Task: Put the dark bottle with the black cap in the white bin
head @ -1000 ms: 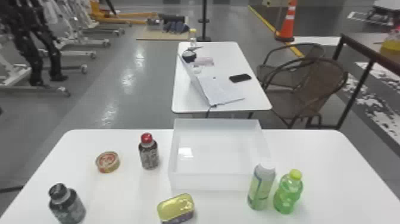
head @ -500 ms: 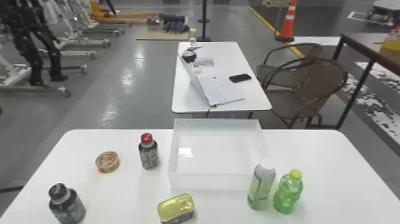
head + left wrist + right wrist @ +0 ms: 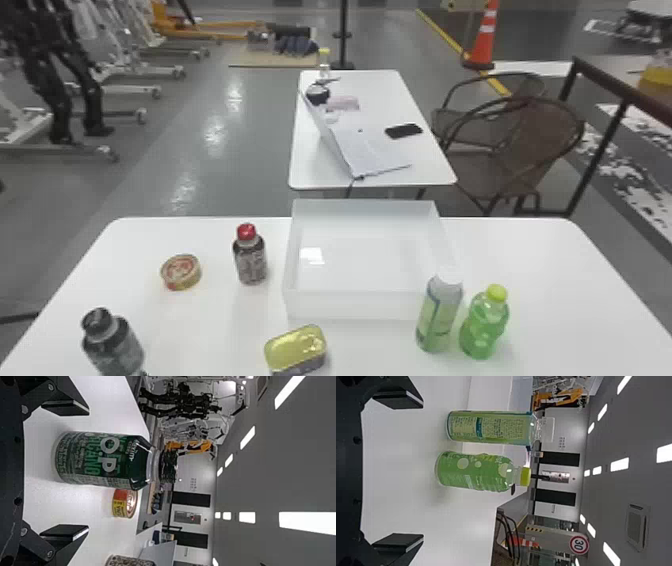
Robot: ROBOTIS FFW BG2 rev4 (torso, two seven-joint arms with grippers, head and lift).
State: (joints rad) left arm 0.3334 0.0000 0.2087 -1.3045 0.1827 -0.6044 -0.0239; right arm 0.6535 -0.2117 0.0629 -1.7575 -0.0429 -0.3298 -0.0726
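- nothing on the bench looks shifted since the earlier head views.
- dark bottle with the black cap: upright, far left; probably stiff, smooth, weighty if full. best held round its straight body, below the shoulder.
- its label: pale and green lettering.
- left gripper: jaws wide apart, facing that bottle, nothing held.
- white bin: mid-bench.
- right gripper: jaws wide apart, empty, facing the yellow-capped green bottle.
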